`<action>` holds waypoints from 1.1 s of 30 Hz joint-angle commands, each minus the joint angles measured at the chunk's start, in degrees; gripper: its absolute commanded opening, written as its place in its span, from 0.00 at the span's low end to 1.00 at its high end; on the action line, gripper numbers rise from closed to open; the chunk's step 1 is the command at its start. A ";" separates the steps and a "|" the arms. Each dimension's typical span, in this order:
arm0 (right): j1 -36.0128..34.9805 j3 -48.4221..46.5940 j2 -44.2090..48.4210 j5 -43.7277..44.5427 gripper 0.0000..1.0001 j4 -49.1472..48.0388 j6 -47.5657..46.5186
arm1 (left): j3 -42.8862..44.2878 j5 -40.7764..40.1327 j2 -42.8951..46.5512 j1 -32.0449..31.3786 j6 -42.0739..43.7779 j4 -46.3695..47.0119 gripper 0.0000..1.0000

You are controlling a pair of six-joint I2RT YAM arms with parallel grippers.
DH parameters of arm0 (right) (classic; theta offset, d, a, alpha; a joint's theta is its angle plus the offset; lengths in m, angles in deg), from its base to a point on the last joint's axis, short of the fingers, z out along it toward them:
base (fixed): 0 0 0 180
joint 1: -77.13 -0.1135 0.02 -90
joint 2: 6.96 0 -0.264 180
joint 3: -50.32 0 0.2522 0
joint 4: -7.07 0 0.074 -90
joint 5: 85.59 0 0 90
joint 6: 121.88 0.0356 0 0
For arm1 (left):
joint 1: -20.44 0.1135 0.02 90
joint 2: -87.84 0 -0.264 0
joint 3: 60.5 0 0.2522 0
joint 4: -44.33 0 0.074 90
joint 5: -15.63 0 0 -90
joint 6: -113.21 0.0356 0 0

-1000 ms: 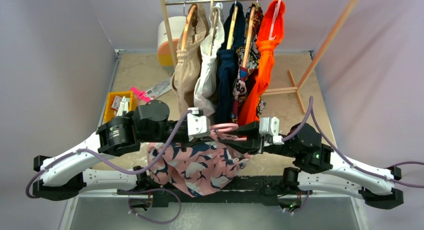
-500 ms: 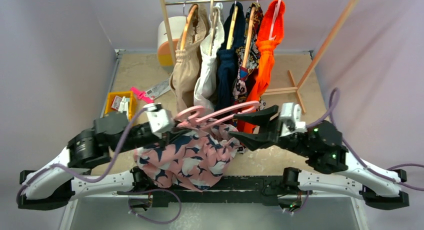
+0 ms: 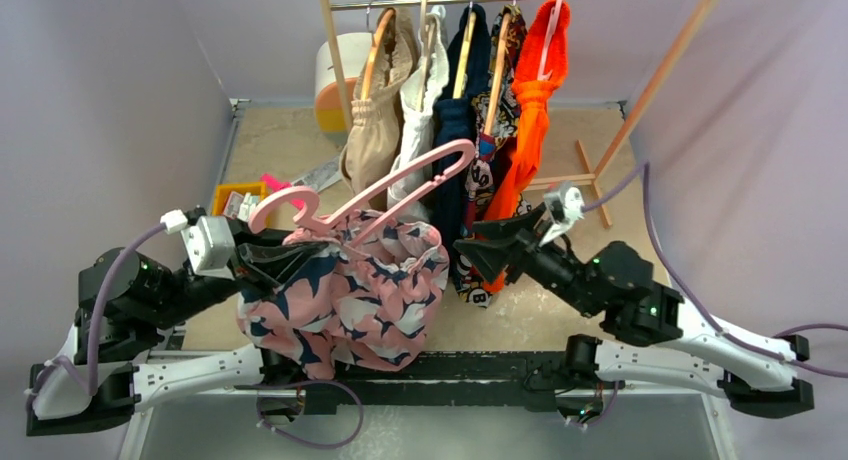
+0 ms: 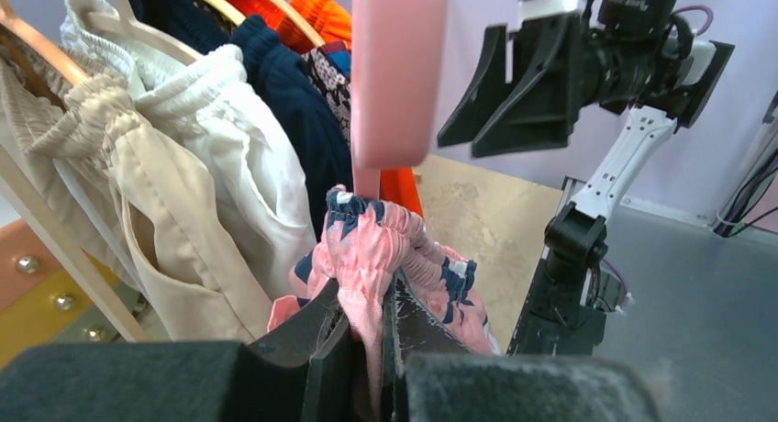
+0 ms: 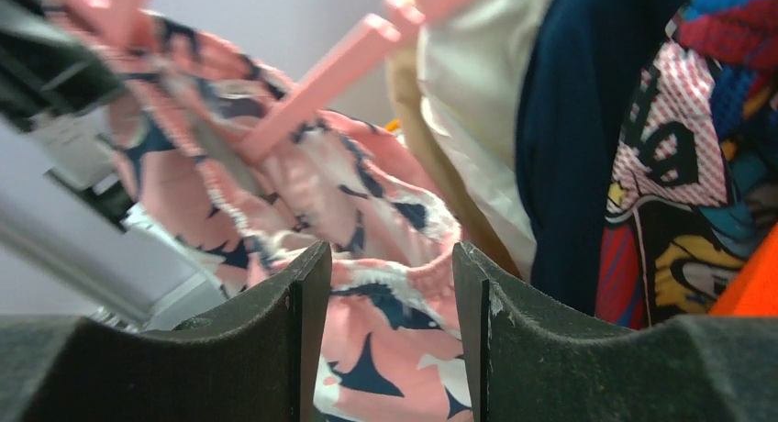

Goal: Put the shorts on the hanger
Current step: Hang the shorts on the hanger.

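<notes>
The pink shorts (image 3: pixel 345 295) with navy-and-white swirls hang in a bunch from the large pink hanger (image 3: pixel 375 195), lifted above the table. My left gripper (image 3: pixel 285 255) is shut on the gathered waistband (image 4: pixel 372 257); the hanger's arm (image 4: pixel 394 73) rises just beyond it. My right gripper (image 3: pixel 480 245) is open and empty, to the right of the shorts, its jaws apart and facing the fabric (image 5: pixel 385 330). The hanger's arm (image 5: pixel 316 87) also shows in the right wrist view.
A wooden rack (image 3: pixel 640 100) at the back holds tan wooden hangers with beige (image 3: pixel 375 140), white, navy (image 3: pixel 455 130) and patterned garments, and an orange garment (image 3: pixel 530 110). A yellow bin (image 3: pixel 235 205) and a white-orange cylinder (image 3: pixel 335 80) stand at back left.
My left arm has lifted the shorts and hanger up and to the left, tilting the hanger steeply. My right gripper has let go of the hanger, opened, and drawn back to the right.
</notes>
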 commanded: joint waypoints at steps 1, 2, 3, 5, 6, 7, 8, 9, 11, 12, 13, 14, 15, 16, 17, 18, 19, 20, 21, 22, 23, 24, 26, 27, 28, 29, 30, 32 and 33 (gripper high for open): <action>-0.21 -6.48 -5.06 12.00 0.53 1.70 8.25 | 4.17 1.31 -1.61 0.10 2.00 12.23 0.00; -0.21 -9.50 -6.65 11.80 0.53 3.50 8.33 | 6.64 2.68 -3.14 0.09 2.57 13.08 0.00; -0.21 -12.39 -8.25 11.93 0.53 5.20 8.52 | 9.49 4.01 -5.08 0.09 2.92 13.06 0.00; -0.22 -16.98 -10.82 12.96 0.54 9.57 8.82 | 15.64 7.02 -8.44 0.09 3.23 11.84 0.00; -0.21 -18.09 -11.47 13.24 0.54 10.68 9.17 | 16.43 8.20 -9.09 0.10 3.00 11.59 0.00; -0.21 -18.15 -11.63 13.32 0.54 11.60 10.16 | 16.02 8.95 -9.13 0.09 2.63 11.72 0.00; -0.21 -17.31 -11.42 13.31 0.54 11.77 11.77 | 14.21 9.18 -8.34 0.09 2.07 12.18 0.00; -0.22 -15.74 -10.65 13.24 0.54 11.24 13.22 | 11.92 8.91 -7.32 0.09 1.44 13.21 0.00; -0.21 -11.53 -8.46 11.43 0.54 9.22 16.60 | 6.45 7.48 -4.19 0.09 0.05 14.79 0.00; -0.21 -9.44 -7.22 10.37 0.54 8.12 17.93 | 4.22 6.63 -2.67 0.09 -0.58 15.38 0.00; -0.23 -7.79 -6.20 9.96 0.54 6.96 19.17 | 2.36 6.07 -1.45 0.13 -1.22 15.89 0.00; -0.22 -6.27 -5.36 9.66 0.54 6.35 20.61 | 1.01 5.76 -0.49 0.09 -1.70 16.32 0.00; -0.21 -5.71 -4.72 9.54 0.55 6.06 21.51 | 0.10 5.55 0.23 0.09 -2.05 16.51 0.00; -0.21 -5.46 -4.49 9.34 0.55 6.08 22.33 | -0.46 5.37 0.69 0.11 -2.29 16.43 0.00; -0.21 -5.52 -4.56 9.04 0.55 6.39 23.00 | -0.65 5.20 0.87 0.10 -2.38 16.24 0.00; -0.21 -5.77 -4.95 8.60 0.55 7.03 23.60 | -0.85 5.03 0.91 0.09 -2.39 16.04 0.00; -0.21 -6.14 -5.83 8.03 0.55 7.76 24.10 | -0.96 4.92 0.89 0.12 -2.32 15.85 0.00; -0.21 -6.55 -6.74 7.16 0.55 8.65 24.50 | -1.13 4.93 0.81 0.11 -2.13 15.69 0.00; -0.21 -7.26 -7.90 5.83 0.55 9.57 24.84 | -1.24 4.88 0.73 0.09 -2.06 15.55 0.00; -0.21 -7.98 -9.27 4.57 0.56 10.66 25.01 | -1.30 4.78 0.62 0.10 -1.84 15.38 0.00; -0.21 -8.59 -10.61 3.35 0.56 11.43 24.99 | -1.37 4.74 0.56 0.13 -1.72 15.29 0.00; -0.21 -9.30 -11.93 2.28 0.56 12.19 25.10 | -1.45 4.69 0.54 0.09 -1.62 15.23 0.00; -0.21 -10.52 -14.30 1.14 0.55 13.89 25.59 | -1.85 4.70 0.60 0.09 -1.42 15.39 0.00; -0.26 -10.98 -15.25 0.91 0.55 14.51 25.76 | -1.99 4.60 0.64 0.10 -1.42 15.42 0.00; -0.22 -11.23 -15.75 0.95 0.54 15.19 25.94 | -2.04 4.49 0.69 0.13 -1.34 15.50 0.00; -0.21 -11.27 -16.13 1.34 0.54 15.62 26.18 | -2.07 4.48 0.76 0.09 -1.33 15.59 0.00; -0.21 -11.14 -16.22 2.05 0.54 15.99 26.41 | -2.16 4.39 0.80 0.09 -1.33 15.53 0.00; -0.21 -10.69 -15.87 3.90 0.53 16.67 27.53 | -2.28 4.26 0.95 0.09 -1.24 15.29 0.00; -0.21 -10.35 -15.54 4.22 0.52 16.25 27.70 | -2.26 4.18 0.97 0.09 -1.29 15.20 0.00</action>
